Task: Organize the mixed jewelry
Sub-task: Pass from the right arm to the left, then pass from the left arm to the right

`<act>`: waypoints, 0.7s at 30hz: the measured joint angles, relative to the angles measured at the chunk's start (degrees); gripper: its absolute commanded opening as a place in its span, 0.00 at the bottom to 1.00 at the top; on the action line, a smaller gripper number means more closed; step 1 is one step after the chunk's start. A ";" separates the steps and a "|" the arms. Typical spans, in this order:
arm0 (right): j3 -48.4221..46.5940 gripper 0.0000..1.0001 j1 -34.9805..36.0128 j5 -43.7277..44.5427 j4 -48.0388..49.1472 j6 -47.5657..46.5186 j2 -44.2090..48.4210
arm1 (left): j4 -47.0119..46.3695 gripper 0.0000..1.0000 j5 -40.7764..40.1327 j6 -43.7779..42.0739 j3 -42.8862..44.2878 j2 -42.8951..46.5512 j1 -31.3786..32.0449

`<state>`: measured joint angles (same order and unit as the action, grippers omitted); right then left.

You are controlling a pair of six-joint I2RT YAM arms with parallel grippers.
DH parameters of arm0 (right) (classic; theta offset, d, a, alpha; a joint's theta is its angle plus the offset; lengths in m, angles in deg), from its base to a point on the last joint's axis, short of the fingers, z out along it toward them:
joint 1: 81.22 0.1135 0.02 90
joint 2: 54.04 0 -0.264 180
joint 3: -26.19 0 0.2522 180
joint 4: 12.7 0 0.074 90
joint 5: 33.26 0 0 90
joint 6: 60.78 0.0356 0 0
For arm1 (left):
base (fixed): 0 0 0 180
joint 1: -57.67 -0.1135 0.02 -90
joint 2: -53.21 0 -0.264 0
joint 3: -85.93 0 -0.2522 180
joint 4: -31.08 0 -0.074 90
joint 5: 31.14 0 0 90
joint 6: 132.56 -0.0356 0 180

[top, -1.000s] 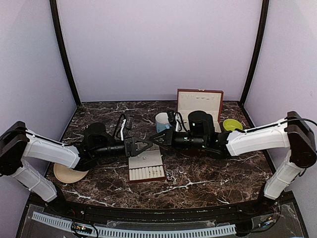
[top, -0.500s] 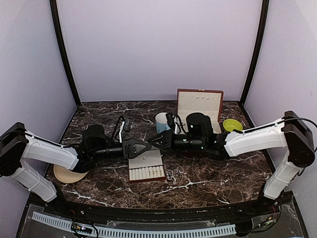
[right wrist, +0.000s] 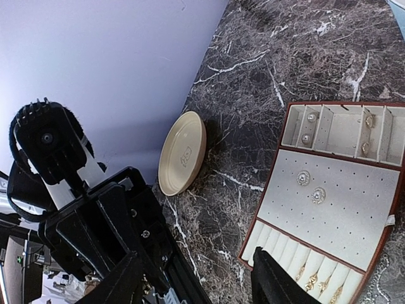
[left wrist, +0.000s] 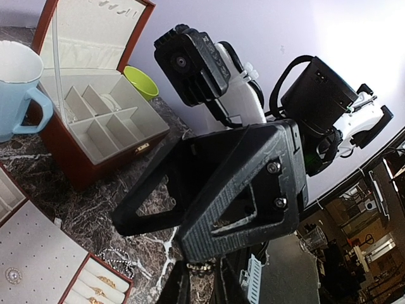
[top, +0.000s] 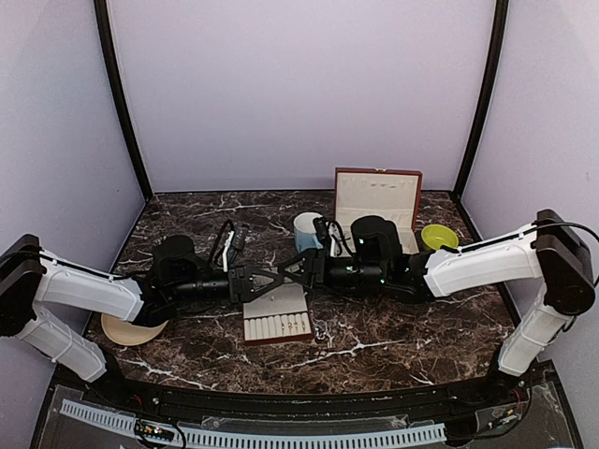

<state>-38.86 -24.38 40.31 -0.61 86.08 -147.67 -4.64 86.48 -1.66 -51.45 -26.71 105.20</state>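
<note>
Left hand (top: 274,281) is hovering well above the tray's far edge. As far as I am judging from its wrist view, its fingers are narrowed onto a small beaded piece (left wrist: 200,268). The right hand (top: 295,268) is facing it tip to tip over that same edge, its fingers standing wide with nothing between them.

The dark marble surface (top: 374,327) is carrying everything. The red-brown box (top: 377,198) is sitting open beyond the tray, well apart from it. The tray (top: 285,304) is lying directly under both hands.

A fine chain (left wrist: 120,258) is lying loose on the marble just beside the tray's corner. Studs (right wrist: 304,178) are sitting on the tray's perforated pad, and rings (right wrist: 310,278) are resting in its slots.

I am treating every piece as nearly weightless, limp or wiry, and slippery. I am judging that the chain is wanting a pinch at a bunched clump and a ring a pinch across its band, both with only light pressure.
</note>
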 measured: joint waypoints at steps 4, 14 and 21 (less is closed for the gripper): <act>0.09 0.64 0.00 -0.66 -0.15 -0.74 0.70 | 2.64 0.09 0.11 -1.16 0.00 0.46 0.00; 0.35 0.45 -0.46 -3.28 0.28 -1.95 3.32 | 7.02 0.09 1.09 -4.09 0.02 0.68 0.00; 0.70 0.42 -1.09 -7.54 -3.85 -4.17 3.91 | 14.01 0.10 1.73 -12.09 0.46 4.15 0.00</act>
<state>-38.16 -25.47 32.77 -4.46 81.90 -143.75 9.38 88.20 -13.74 -50.99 -22.56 105.20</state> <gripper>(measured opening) 0.423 0.126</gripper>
